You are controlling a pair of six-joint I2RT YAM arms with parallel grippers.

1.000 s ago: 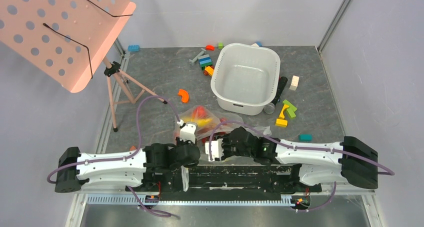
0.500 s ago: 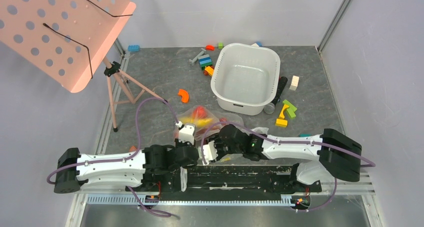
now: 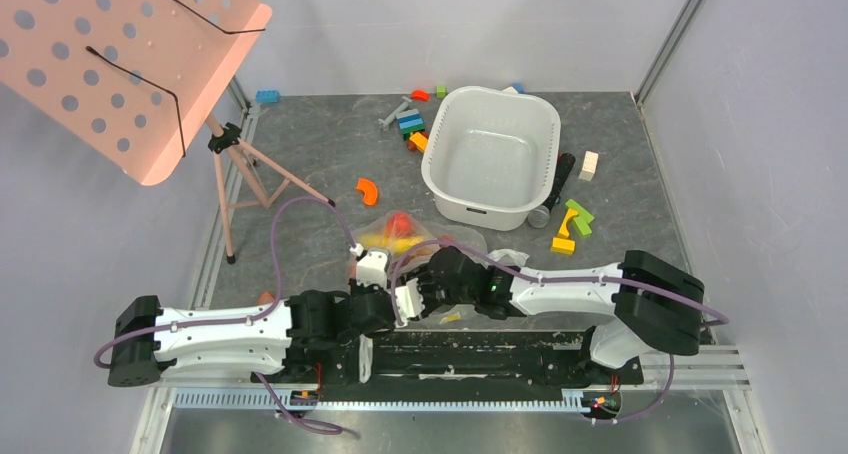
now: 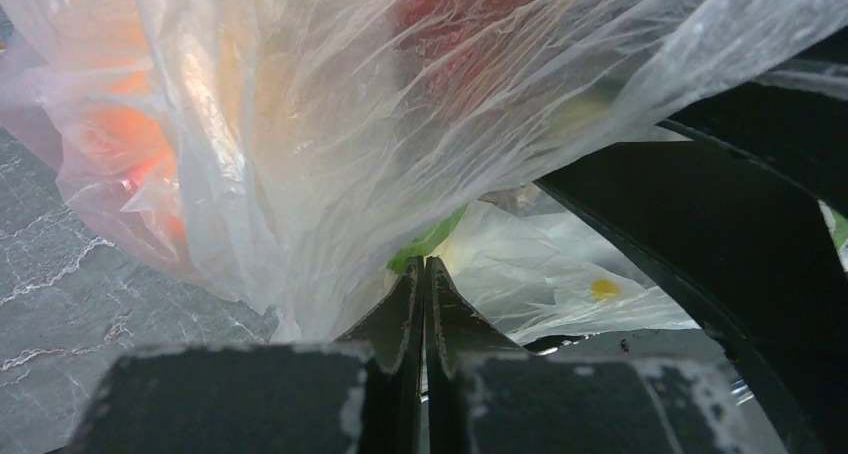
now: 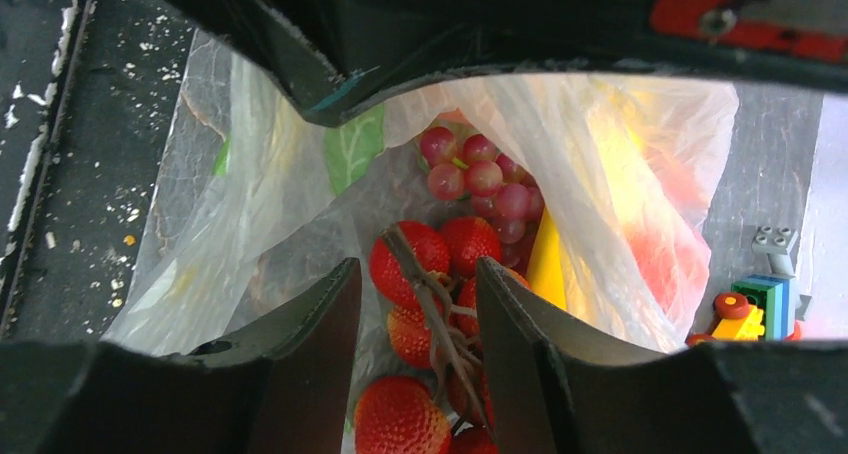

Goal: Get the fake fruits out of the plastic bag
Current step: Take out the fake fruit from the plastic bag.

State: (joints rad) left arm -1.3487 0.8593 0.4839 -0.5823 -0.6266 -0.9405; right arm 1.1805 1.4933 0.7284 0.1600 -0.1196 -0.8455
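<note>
The plastic bag (image 3: 400, 236) lies crumpled on the grey floor just ahead of both wrists. My left gripper (image 4: 425, 262) is shut, pinching the bag's film (image 4: 300, 124) at its near edge; in the top view the left gripper (image 3: 372, 266) sits at the bag's left side. My right gripper (image 5: 418, 266) is open inside the bag's mouth. Its fingers stand either side of a red bunch of fake fruits (image 5: 425, 274) with a brown stem, without closing on it. Pink grapes (image 5: 480, 179) and a yellow piece (image 5: 548, 259) lie deeper in. An orange-pink fruit (image 5: 670, 254) shows through the film.
A white basin (image 3: 480, 212) stands behind the bag. Coloured blocks lie to its right (image 3: 570, 224) and left (image 3: 410, 124). An orange curved piece (image 3: 368, 190) lies left of the basin. A pink music stand (image 3: 120, 64) on tripod legs (image 3: 250, 174) fills the far left.
My right arm has shifted a little left, keeping its gripper at the bag's mouth, close to the left gripper. The left arm has stayed put.
</note>
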